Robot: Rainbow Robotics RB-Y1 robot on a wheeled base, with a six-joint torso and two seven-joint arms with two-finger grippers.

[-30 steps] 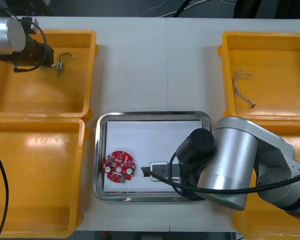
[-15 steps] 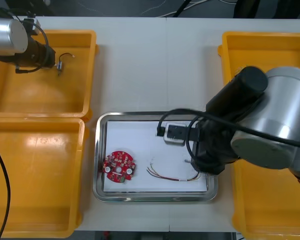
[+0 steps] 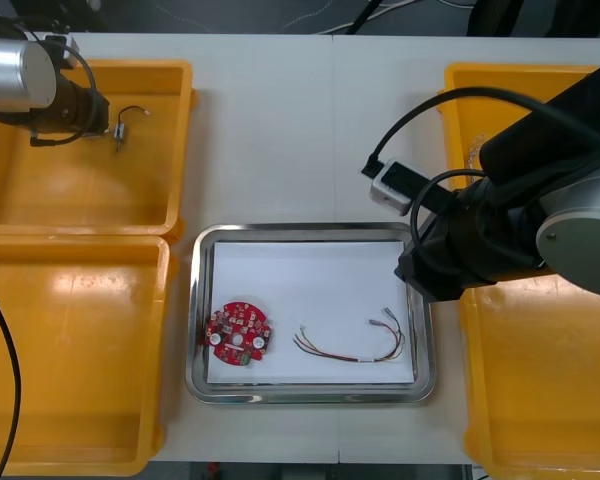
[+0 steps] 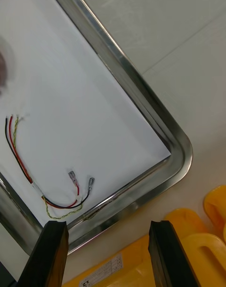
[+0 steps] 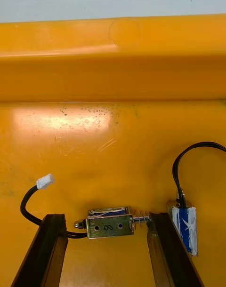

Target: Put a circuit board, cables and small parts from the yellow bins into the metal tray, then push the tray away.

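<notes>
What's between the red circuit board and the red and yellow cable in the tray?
Nothing; in the front view the metal tray's white inside lies bare between the circuit board and the red and yellow cable.

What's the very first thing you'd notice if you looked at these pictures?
The round red circuit board pops out first, lying in the white-lined metal tray beside a red and yellow cable. The big right arm hangs over the tray's right edge, its right gripper open beside the rim. In the far yellow bin on the left, the left gripper stands open around a small metal part.
</notes>
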